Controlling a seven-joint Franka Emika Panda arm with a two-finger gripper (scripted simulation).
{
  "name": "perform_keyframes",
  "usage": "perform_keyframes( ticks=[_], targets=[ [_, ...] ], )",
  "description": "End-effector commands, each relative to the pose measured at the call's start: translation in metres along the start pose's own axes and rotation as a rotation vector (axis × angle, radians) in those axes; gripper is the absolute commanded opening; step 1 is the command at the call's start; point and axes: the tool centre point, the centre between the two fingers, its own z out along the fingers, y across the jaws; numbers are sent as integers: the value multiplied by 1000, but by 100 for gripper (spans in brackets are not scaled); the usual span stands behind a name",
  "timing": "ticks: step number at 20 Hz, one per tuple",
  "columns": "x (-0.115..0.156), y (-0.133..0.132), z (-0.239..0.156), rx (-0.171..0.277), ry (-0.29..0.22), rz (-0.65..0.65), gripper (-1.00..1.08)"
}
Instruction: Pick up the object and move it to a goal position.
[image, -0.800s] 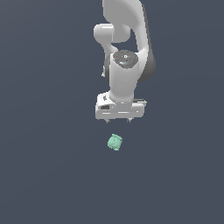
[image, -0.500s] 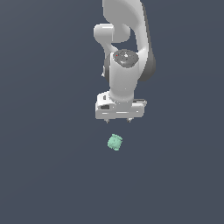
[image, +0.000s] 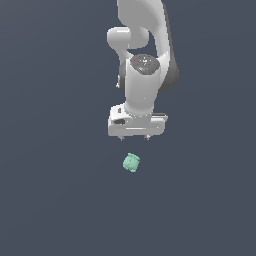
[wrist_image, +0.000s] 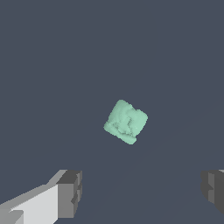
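Note:
The object (image: 131, 162) is a small mint-green lumpy cube lying on the dark grey floor. It also shows in the wrist view (wrist_image: 126, 121). My white gripper (image: 134, 138) hangs just above it, pointing down and apart from it. The jaws are open wide and hold nothing. In the wrist view both dark fingertips (wrist_image: 70, 192) show, and the gripper (wrist_image: 142, 190) is set a little to one side of the object, which does not lie between the fingers.
A plain dark grey floor (image: 50, 200) surrounds the object. The white arm (image: 145, 55) rises behind the gripper. No other objects or marks show.

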Motion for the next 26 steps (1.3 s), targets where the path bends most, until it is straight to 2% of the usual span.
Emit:
perform_keyframes(
  ticks=[1,9,20,26],
  targets=[
    [1,0,2,1,-1,12,100],
    [9,2,20,12,-12,120,100],
    [25,5,69,31,-43,394,100],
    [29,7,88,34,-54,491,100]
  ],
)
